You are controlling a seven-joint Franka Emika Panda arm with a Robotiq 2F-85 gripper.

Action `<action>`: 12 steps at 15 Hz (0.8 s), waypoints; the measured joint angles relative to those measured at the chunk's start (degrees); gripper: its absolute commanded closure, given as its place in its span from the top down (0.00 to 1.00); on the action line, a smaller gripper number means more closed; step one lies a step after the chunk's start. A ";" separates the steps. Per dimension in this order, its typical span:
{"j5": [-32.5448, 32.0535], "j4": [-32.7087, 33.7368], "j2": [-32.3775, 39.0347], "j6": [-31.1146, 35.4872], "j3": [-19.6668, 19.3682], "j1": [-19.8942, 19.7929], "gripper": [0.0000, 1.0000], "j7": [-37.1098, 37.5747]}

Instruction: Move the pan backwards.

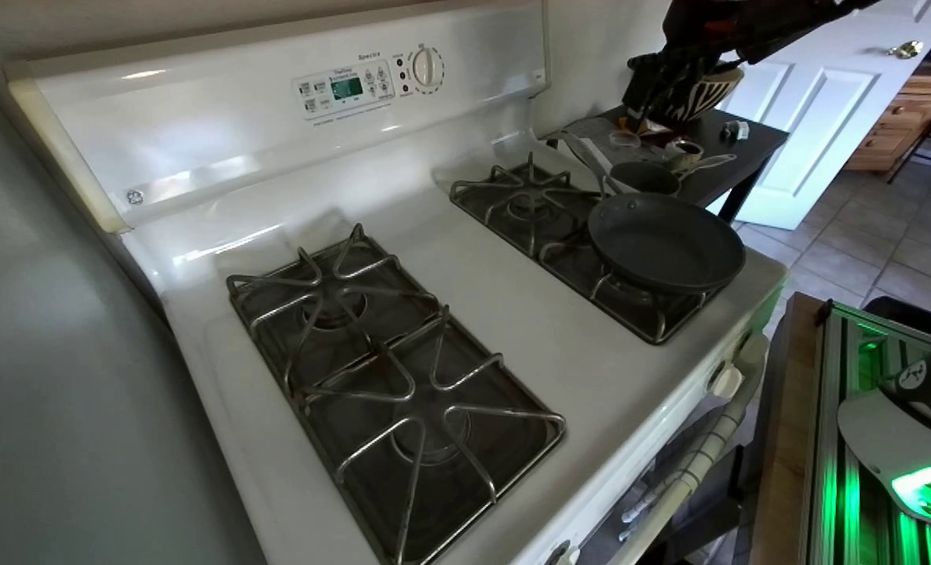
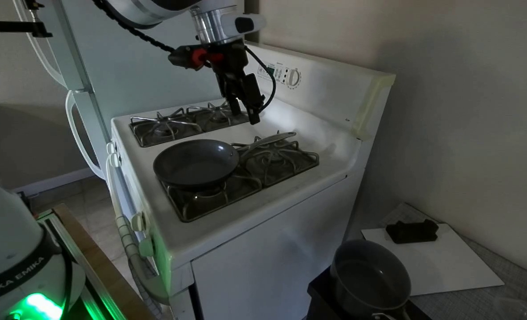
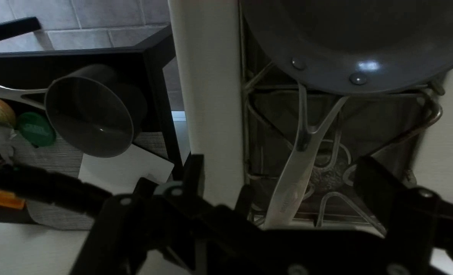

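"Wrist view tells me most: the handle slants through the gap between the fingers, a little closer to the one on the saucepan side. I have them spread wide, holding nothing."

"Touching the handle?"

"No: in an exterior view I see a gap below the gripper."

"And where do you put the pan?"

"I go by the stove back panel. The pan sits over the front burner, well apart from the panel. My fingers hang nearer the panel than the pan's body does, and the handle, its long axis, points at the panel, over the rear burner."

"Which way will you pull?"

"Toward the panel; that's how I read 'backwards'. I judge I must drop down around the handle, close, then draw it back. The handle's end would lead, so I'd watch it against the panel."

"What about the containers?"

"Pan: I see its grey base and a glint of light. The saucepan stands past the panel's end, on the side table, its dark inner base showing. Also past that end is a striped bowl; I can't tell what it holds."
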 measured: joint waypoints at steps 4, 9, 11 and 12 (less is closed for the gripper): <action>1.87 2.46 5.50 0.23 -0.30 0.94 1.00 0.91; 7.97 4.85 11.17 4.13 -1.72 2.52 1.00 1.09; 8.48 5.58 13.12 6.33 -2.24 2.53 1.00 1.97; 8.48 5.85 14.01 7.27 -2.47 2.53 1.00 2.58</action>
